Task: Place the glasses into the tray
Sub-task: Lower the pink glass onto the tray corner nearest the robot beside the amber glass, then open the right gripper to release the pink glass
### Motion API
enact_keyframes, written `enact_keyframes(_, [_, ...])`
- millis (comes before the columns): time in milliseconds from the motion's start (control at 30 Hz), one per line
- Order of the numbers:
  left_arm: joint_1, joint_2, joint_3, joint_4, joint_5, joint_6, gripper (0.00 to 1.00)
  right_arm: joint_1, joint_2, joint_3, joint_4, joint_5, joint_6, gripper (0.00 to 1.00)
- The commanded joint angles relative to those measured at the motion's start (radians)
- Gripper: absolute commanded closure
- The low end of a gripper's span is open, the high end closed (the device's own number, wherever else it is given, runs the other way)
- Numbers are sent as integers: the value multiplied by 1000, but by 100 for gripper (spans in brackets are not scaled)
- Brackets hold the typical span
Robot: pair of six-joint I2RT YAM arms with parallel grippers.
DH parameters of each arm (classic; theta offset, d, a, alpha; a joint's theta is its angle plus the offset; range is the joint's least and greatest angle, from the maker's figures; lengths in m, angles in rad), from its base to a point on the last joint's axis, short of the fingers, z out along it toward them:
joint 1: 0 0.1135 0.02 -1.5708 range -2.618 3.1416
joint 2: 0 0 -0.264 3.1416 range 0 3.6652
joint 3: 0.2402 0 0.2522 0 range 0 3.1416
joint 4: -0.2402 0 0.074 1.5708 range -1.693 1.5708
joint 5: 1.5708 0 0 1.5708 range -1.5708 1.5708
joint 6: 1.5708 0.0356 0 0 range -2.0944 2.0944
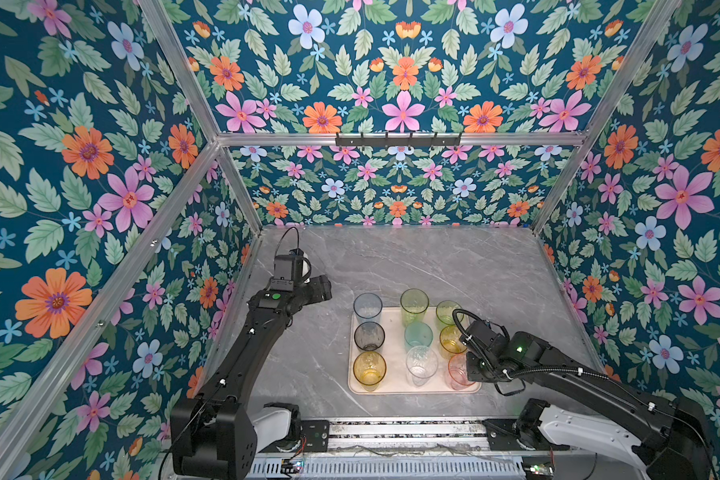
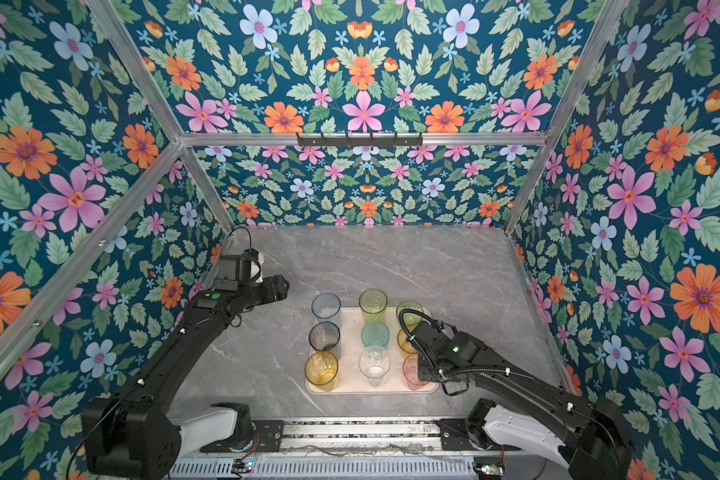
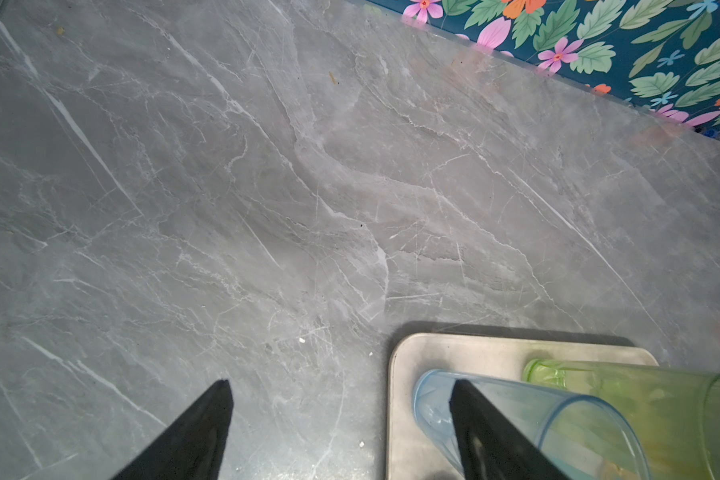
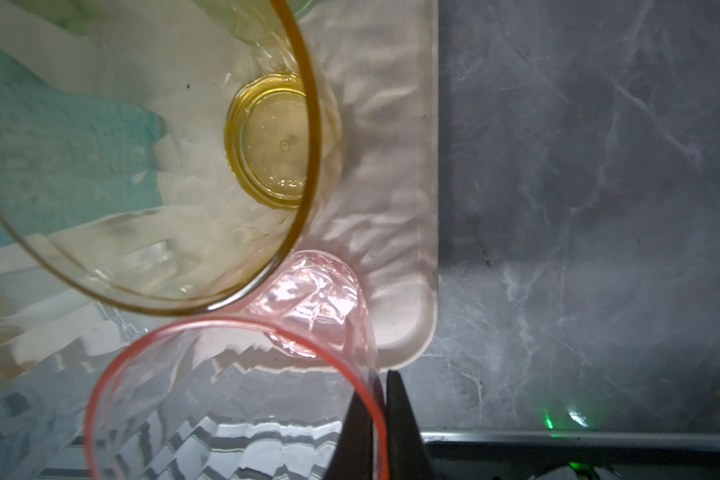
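Top views first. All nine glasses [image 1: 418, 334] stand upright in three rows of three on the tray [image 1: 393, 376], a flat beige-pink slab with rounded corners and a low rim, sitting on the grey marble-look table [image 1: 433, 266].

Only from up here do I get the full count:
- Tray's left side: blue glass [image 1: 368, 307], smoke grey glass [image 1: 369, 336], amber glass [image 1: 369, 370].
- Middle: tall yellow-green glass [image 1: 414, 305], teal glass [image 2: 375, 334], clear glass [image 1: 421, 365].
- Right side: green glass [image 1: 447, 311], yellow glass [image 1: 449, 338], pink glass [image 1: 456, 372].

The left gripper [image 1: 323, 288] hangs off the tray's far left corner, near the blue glass but apart from it. In both top views the right arm [image 1: 558, 365] covers the pink glass's outer half, so I can't see its fingers from there.

The left wrist cam fills that in for the left side. The black pointed fingers [image 3: 200, 432] are spread wide with mostly bare table and a bit of the tray and blue glass between them, so it's released and empty. One finger crosses in front of the blue glass. That glass and the yellow-green one look smooth-walled and see-through, at the tray's matte corner.

The right wrist cam shows the right gripper [image 4: 377, 384] clenched on the pink glass's rim, one finger inside the wall and one outside. The pink base looks faceted and sits in the tray's near right corner. The yellow glass's rim overlaps the pink glass in this view, and I can't tell if they touch.
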Motion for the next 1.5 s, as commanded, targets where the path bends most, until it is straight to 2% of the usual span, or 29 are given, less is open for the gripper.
enact_keyframes(0, [1,2,-3,5,2,1,15,1,6,-1,6,4,22,91])
enact_keyframes(433, [1,4,-4,2,-1,0,15,1,39,23,16,-13,14,84])
enact_keyframes(1000, [1,-1,-4,-1,-7,0,14,1,33,32,25,-22,24,82])
enact_keyframes(1300, [1,-16,-2,0,-29,4,14,1,-21,78,-46,9,25,60])
enact_keyframes(1467, [1,5,53,-15,-64,17,14,1,-37,152,-128,32,-34,55])
